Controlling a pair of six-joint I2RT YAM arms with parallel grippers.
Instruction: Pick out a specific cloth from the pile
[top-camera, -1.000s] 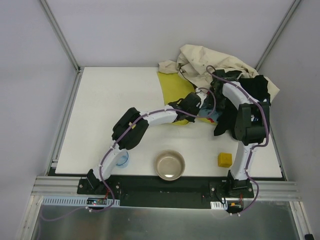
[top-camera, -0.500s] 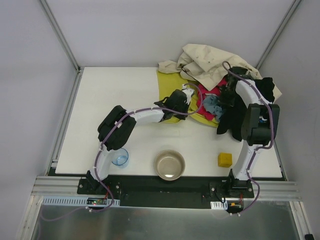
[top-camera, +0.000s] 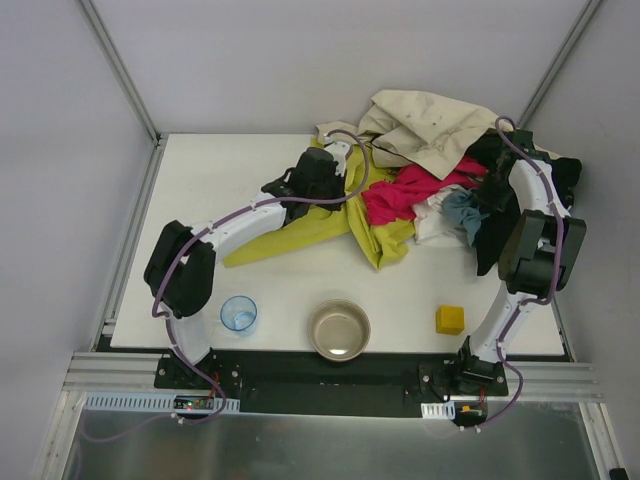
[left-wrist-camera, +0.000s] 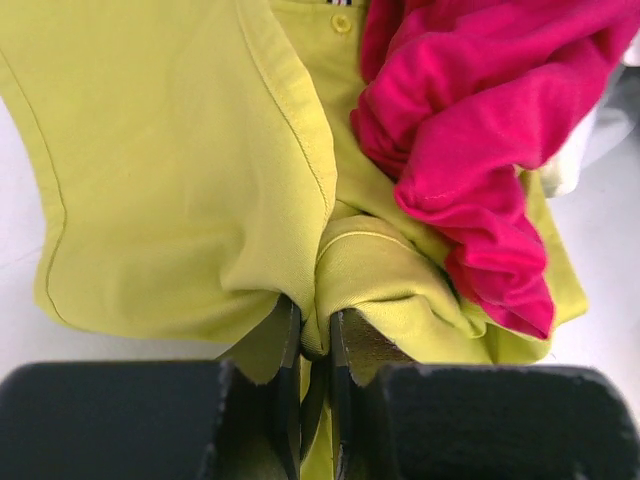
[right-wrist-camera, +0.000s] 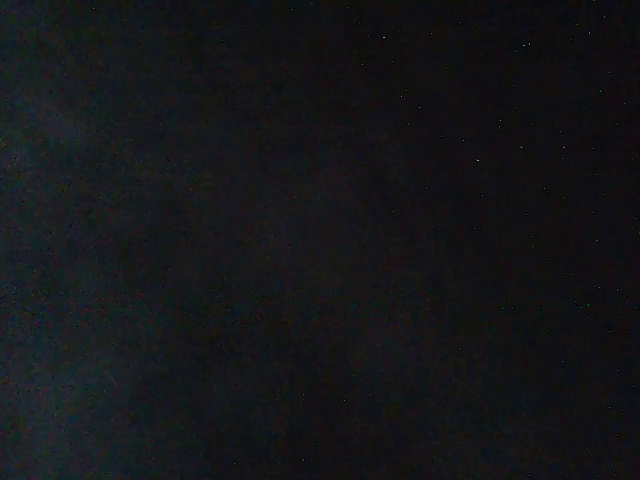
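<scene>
The yellow-green cloth (top-camera: 300, 228) lies stretched across the middle of the table, and its right part is still under the magenta cloth (top-camera: 405, 195). My left gripper (top-camera: 335, 165) is shut on a fold of the cloth (left-wrist-camera: 180, 170), pinched between the jaws (left-wrist-camera: 315, 340); magenta fabric (left-wrist-camera: 470, 130) hangs to its right. The pile (top-camera: 430, 125) sits at the back right: beige on top, with magenta, blue-grey (top-camera: 462, 210) and black pieces. My right arm (top-camera: 535, 190) reaches into the pile's black fabric, which hides its fingers. The right wrist view is entirely dark.
A metal bowl (top-camera: 339, 331) stands at the table's near edge in the middle. A yellow cube (top-camera: 449, 319) lies to its right and a clear blue cup (top-camera: 239, 313) to its left. Metal frame posts rise at the back corners.
My left gripper has moved back and left, dragging the yellow-green cloth out from the pile and spreading it. My right arm has swung right, taking blue-grey and black fabric along and uncovering the magenta cloth.
</scene>
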